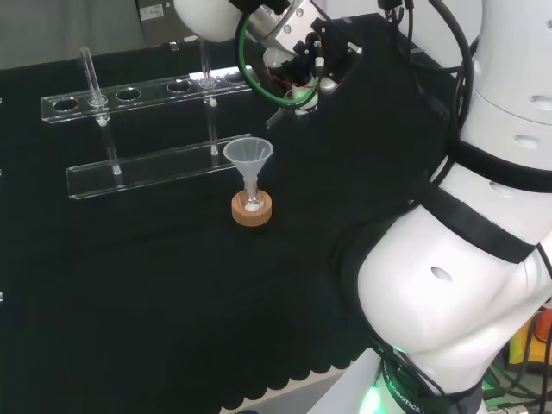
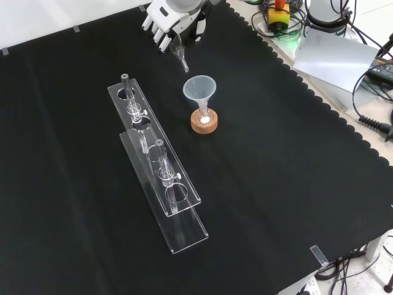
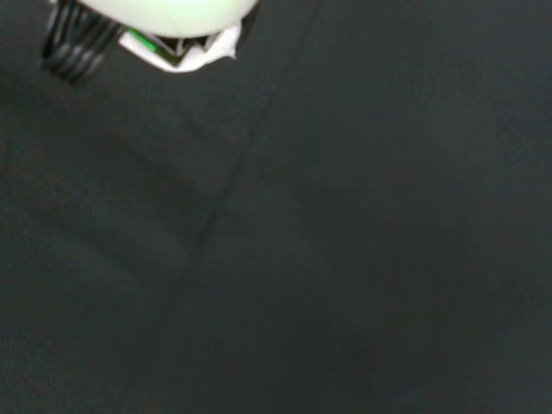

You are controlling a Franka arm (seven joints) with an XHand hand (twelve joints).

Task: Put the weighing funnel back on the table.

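Weighing funnel (image 2: 179, 54): one small clear scoop, stem down, off the cloth at front view's top, pinched in the hand's (image 2: 164, 21) curled fingers. Left, one clear plastic rack (image 2: 161, 184) with two upright tubes (image 2: 125, 83). Right, one conical funnel (image 2: 199, 88) on a round cork ring (image 2: 204, 125).

No text, label or number can be read except "ROBOTICS" on the arm's base.
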